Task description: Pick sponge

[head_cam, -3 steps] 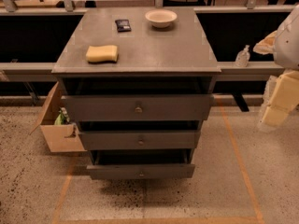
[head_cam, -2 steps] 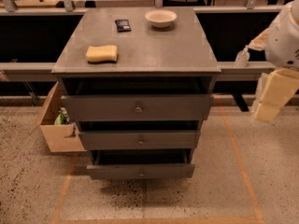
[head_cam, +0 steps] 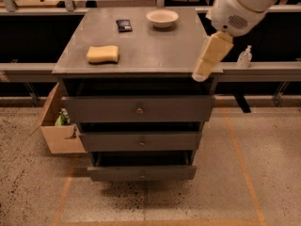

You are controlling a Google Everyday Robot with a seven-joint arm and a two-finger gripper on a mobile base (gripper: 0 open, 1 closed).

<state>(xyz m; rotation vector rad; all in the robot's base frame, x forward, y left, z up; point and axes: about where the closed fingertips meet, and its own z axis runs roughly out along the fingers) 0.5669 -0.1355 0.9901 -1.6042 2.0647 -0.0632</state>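
The pale yellow sponge (head_cam: pixel 103 54) lies flat on the left front part of the grey cabinet top (head_cam: pixel 150 46). My gripper (head_cam: pixel 202 71) hangs from the white arm at the upper right, its pale yellow fingers pointing down over the cabinet's right front corner. It is well to the right of the sponge and holds nothing that I can see.
A white bowl (head_cam: pixel 162 18) and a small black packet (head_cam: pixel 124 25) sit at the back of the top. The cabinet has three drawers, the lowest (head_cam: pixel 141 172) pulled out a little. A cardboard box (head_cam: pixel 57 127) stands at the left. A small bottle (head_cam: pixel 244 57) stands on the right rail.
My arm and gripper have swung left from beyond the right edge to above the cabinet's right front corner. The sponge, bowl and packet have not moved.
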